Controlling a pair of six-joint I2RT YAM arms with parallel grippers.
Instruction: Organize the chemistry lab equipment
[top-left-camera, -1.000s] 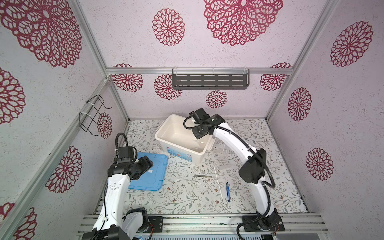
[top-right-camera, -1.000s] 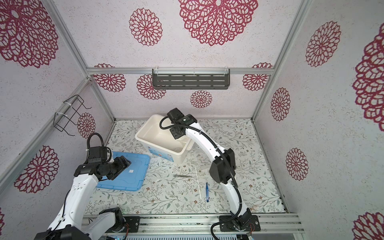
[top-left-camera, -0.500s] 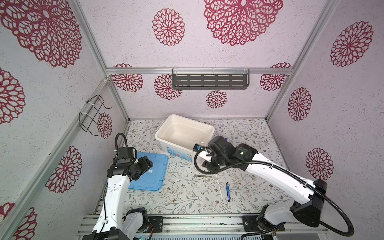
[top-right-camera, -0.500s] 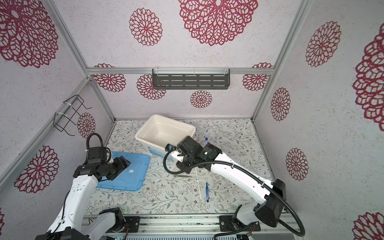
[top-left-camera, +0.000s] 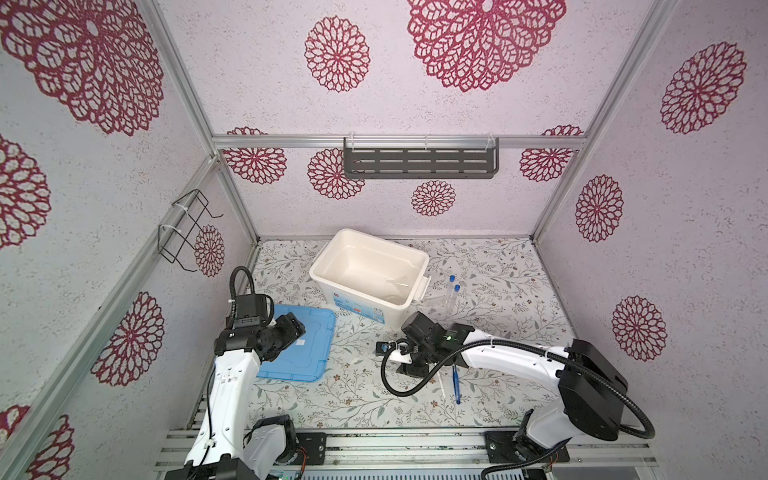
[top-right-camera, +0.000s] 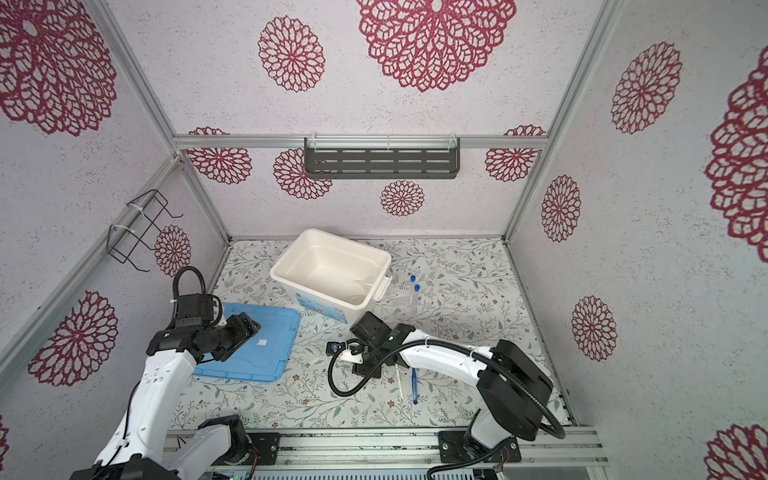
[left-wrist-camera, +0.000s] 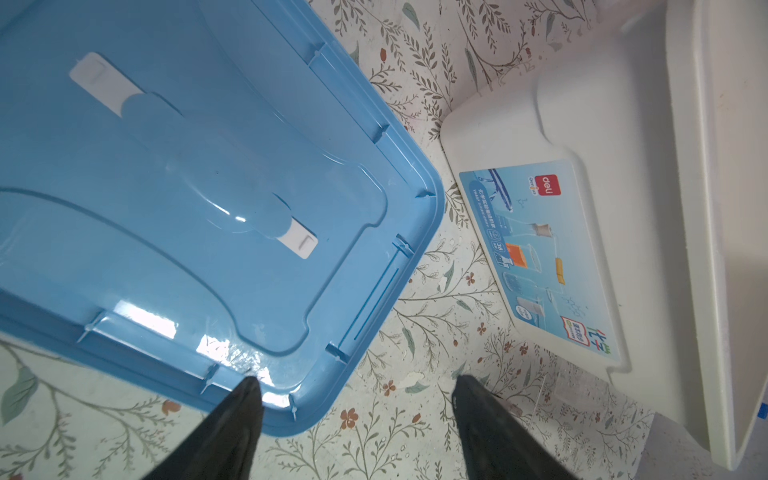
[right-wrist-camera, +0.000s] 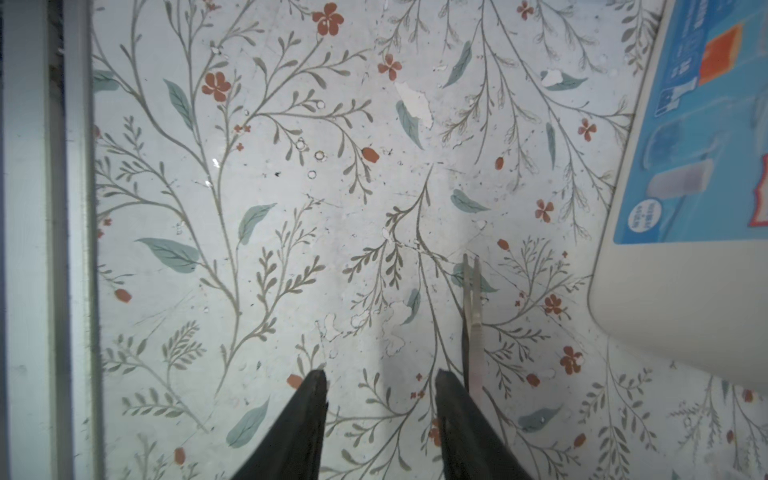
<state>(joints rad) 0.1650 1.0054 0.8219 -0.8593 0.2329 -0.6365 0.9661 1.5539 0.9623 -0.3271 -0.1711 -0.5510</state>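
My right gripper (right-wrist-camera: 380, 376) hangs open just above the floral table in front of the white box (top-left-camera: 357, 301); in both top views it (top-left-camera: 409, 368) points down. The grey metal tweezers (right-wrist-camera: 471, 316) lie on the table right beside one fingertip, outside the jaws. A thin white rod (top-left-camera: 440, 380) and blue plastic tweezers (top-left-camera: 456, 382) lie just to the right of it. Two blue-capped test tubes (top-left-camera: 451, 291) lie right of the box, with clear glassware (top-right-camera: 401, 305) beside them. My left gripper (left-wrist-camera: 357, 382) is open and empty over the corner of the blue lid (left-wrist-camera: 208, 166).
The open white box (top-right-camera: 286, 266) stands mid-table with a small clear piece (top-left-camera: 394, 284) inside. The blue lid (top-left-camera: 303, 345) lies flat at the left. The right arm's cable loop (top-left-camera: 395, 382) droops over the table. A grey shelf (top-left-camera: 419, 162) hangs on the back wall.
The right arm swung from above the box down to the table in front of it, and its jaws opened wider. The left arm stayed still.
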